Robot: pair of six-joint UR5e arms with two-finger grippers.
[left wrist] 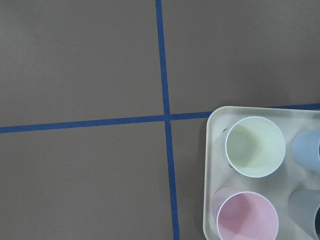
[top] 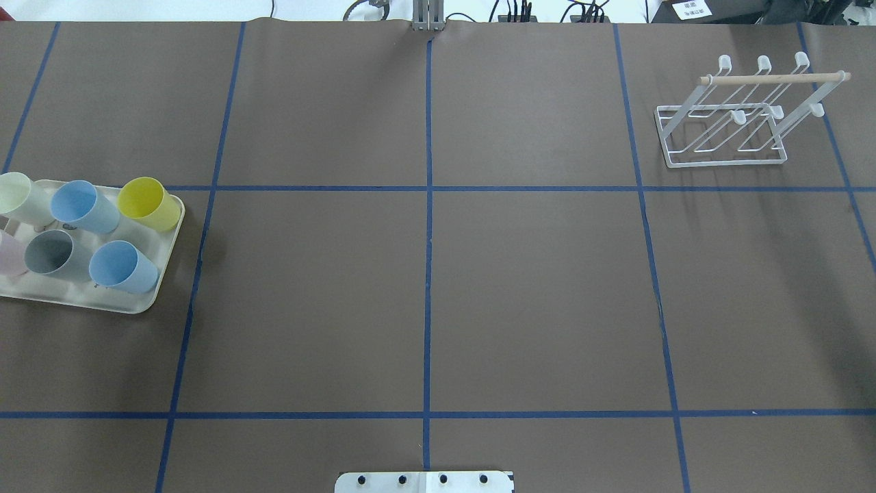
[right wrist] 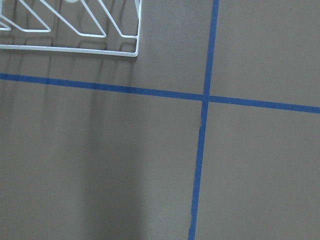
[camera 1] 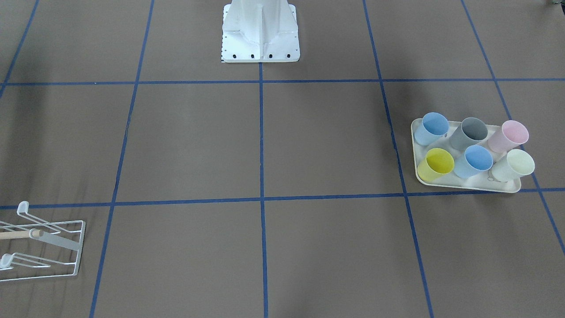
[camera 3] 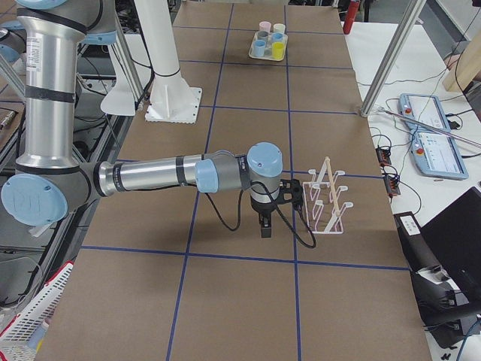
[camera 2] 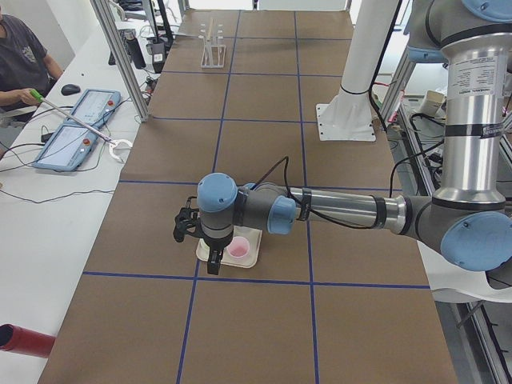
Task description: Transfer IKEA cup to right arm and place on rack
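Side views alone show the grippers: left gripper [camera 2: 213,262] above cup tray [top: 89,300], right gripper [camera 3: 265,227] beside rack [camera 3: 331,207]; jaw states unreadable.

6 cups [camera 1: 473,161] upright on tray [camera 1: 468,187], rack [top: 739,117] opp.

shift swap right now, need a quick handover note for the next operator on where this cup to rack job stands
The left gripper hangs over the tray on the robot's left side; open or shut cannot be told.
The right gripper hangs over bare table beside the rack; open or shut cannot be told.
All six cups stand on the tray: two blue, grey, pink, yellow, pale green.
Done: nothing yet; no cup is lifted and none is on the rack.
Left: pick a cup with the left gripper, pass it to the right gripper, set it on the rack.
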